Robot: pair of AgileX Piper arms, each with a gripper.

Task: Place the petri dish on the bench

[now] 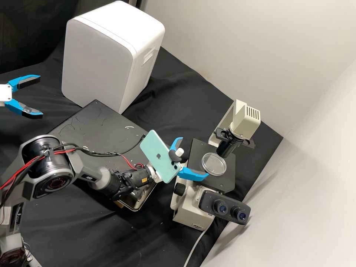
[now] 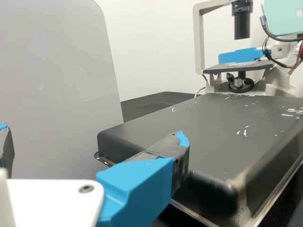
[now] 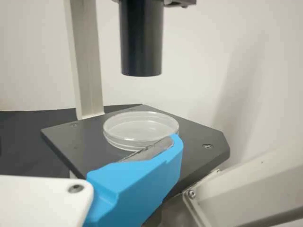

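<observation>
Black cloth covers the bench [image 1: 174, 89], with a pale wall rising behind it, and the petri dish [image 1: 214, 164] is not down on that cloth yet. It sits flat on the dark stage [image 1: 199, 147] of the microscope [image 1: 189, 207] by the wall, directly under the black barrel [image 3: 140, 38]. My right gripper [image 1: 194, 156] is at the stage's edge with its blue fingers spread apart and nothing between them. From my right wrist, one finger [image 3: 142, 175] lies low over the stage with its tip just beside the dish's near rim, and I cannot tell whether it touches. My left gripper [image 1: 39, 96] hangs well apart on the other side, beyond the dark tray [image 1: 92, 122] and near the white box [image 1: 111, 52], its fingers also parted and holding nothing. The step in hand, as I judge it, is the grasp. To do it well I want the dish centred between both fingers before I close, gripping across its rim and low enough to catch the base, since a lidded dish would likely come apart if lifted by the top alone. The closing should be gentle, as thin plastic slips or cracks under a hard pinch. Then I should lift only a little, keep level, and draw back sideways clear of the barrel overhead before lowering onto bare cloth.
</observation>
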